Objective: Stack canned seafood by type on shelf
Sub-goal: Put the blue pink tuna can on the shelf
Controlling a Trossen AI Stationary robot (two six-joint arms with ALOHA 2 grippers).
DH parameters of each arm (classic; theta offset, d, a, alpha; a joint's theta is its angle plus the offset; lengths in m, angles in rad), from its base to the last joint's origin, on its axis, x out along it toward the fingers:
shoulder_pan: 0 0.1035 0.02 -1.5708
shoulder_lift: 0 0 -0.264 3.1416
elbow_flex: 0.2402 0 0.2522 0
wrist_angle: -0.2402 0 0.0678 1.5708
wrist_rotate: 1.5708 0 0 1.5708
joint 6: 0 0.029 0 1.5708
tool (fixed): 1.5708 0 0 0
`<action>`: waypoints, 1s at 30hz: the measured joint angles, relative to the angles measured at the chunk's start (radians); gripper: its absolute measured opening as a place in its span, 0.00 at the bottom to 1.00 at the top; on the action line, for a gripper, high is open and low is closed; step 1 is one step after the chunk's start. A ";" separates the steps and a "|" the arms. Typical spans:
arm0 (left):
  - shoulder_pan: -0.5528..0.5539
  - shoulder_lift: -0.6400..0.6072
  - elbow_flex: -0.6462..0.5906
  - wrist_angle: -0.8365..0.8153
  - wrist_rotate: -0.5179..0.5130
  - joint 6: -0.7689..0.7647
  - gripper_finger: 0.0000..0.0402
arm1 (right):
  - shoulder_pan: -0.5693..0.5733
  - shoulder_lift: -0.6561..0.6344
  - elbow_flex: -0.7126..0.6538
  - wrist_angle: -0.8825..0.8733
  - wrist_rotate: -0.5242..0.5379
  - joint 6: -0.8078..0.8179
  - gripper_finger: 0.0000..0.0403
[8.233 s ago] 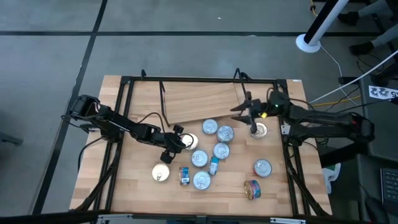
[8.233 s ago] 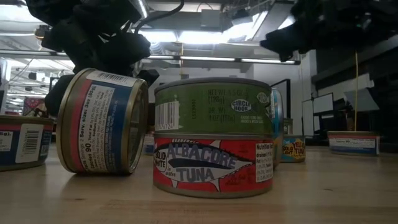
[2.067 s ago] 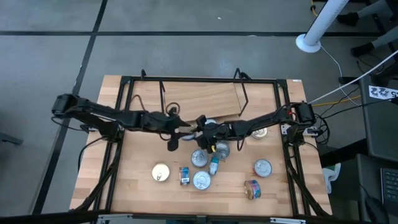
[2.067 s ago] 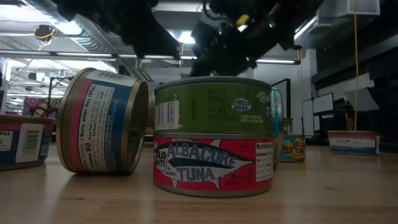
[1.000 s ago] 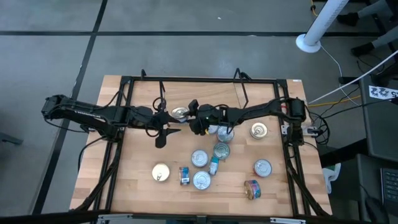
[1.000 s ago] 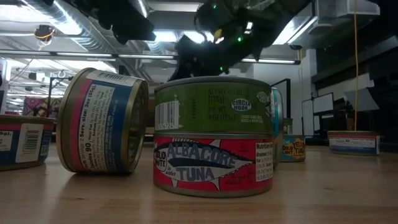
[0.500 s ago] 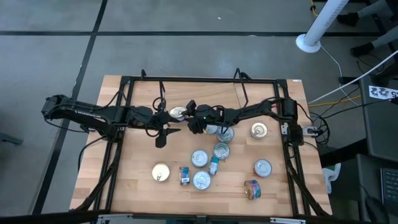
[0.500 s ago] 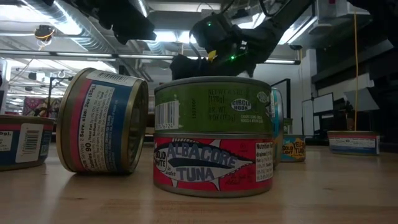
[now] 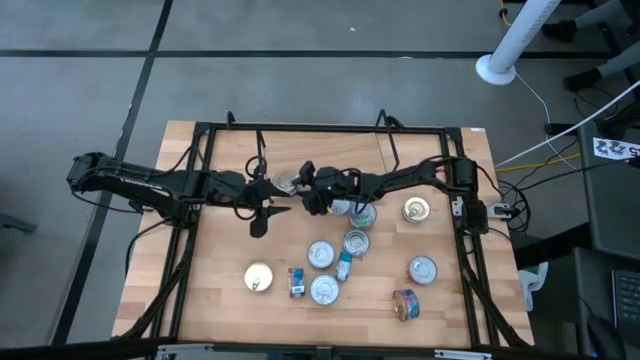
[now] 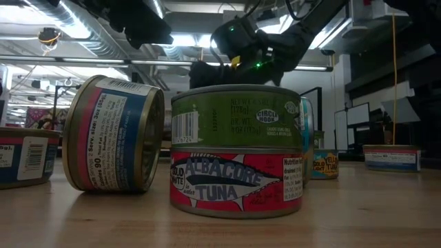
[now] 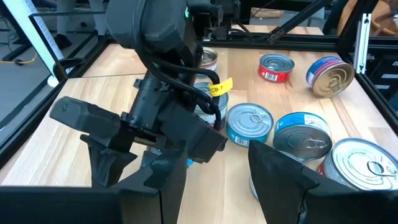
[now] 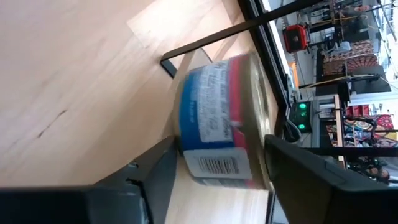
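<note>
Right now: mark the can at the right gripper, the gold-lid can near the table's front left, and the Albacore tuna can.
can at the right gripper [image 12: 217,121], right wrist view, blue and red side label.
gold-lid can [image 9: 259,278], high view, lid centre.
Albacore tuna can [image 10: 236,181], low view, red label.

Wooden table [image 9: 220,290] – tins [image 9: 322,254] and shelf [image 9: 330,155] on it.

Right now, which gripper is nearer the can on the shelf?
Right. The right gripper has its fingers either side of the can on the shelf; the left gripper sits nearer the front, off the shelf.
</note>
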State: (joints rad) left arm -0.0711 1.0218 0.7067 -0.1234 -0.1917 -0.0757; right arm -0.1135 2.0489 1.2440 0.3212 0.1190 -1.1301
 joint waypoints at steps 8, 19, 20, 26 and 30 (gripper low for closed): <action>0.000 0.000 0.000 0.000 0.000 -0.001 0.41 | -0.012 0.000 0.000 0.007 0.008 0.087 0.68; 0.000 0.000 0.000 0.000 0.000 -0.003 0.41 | -0.024 0.000 0.000 0.020 0.053 0.219 0.68; 0.000 0.000 0.000 0.000 0.000 -0.003 0.41 | -0.024 0.000 0.000 0.021 0.054 0.237 0.68; 0.000 0.000 0.000 0.000 0.000 -0.003 0.41 | -0.041 0.000 0.000 0.022 0.108 0.368 0.68; 0.000 0.000 0.000 0.000 0.000 -0.003 0.41 | -0.045 0.000 0.000 0.022 0.151 0.371 0.68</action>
State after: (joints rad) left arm -0.0714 1.0218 0.7067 -0.1230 -0.1913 -0.0786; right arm -0.1589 2.0491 1.2438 0.3435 0.2699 -0.7594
